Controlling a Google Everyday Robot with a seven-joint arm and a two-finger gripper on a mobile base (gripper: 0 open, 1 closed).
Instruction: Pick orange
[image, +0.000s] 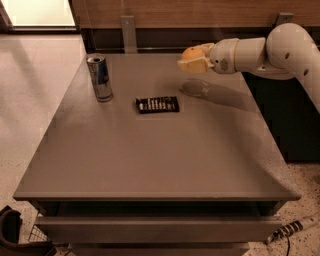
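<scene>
Camera view: tool (193, 62) aloft, half-hiding orange (191, 52).

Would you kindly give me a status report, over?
Tool above table, far right, shut on orange. Orange off the surface. Can, dark packet left, not obstructing.
</scene>
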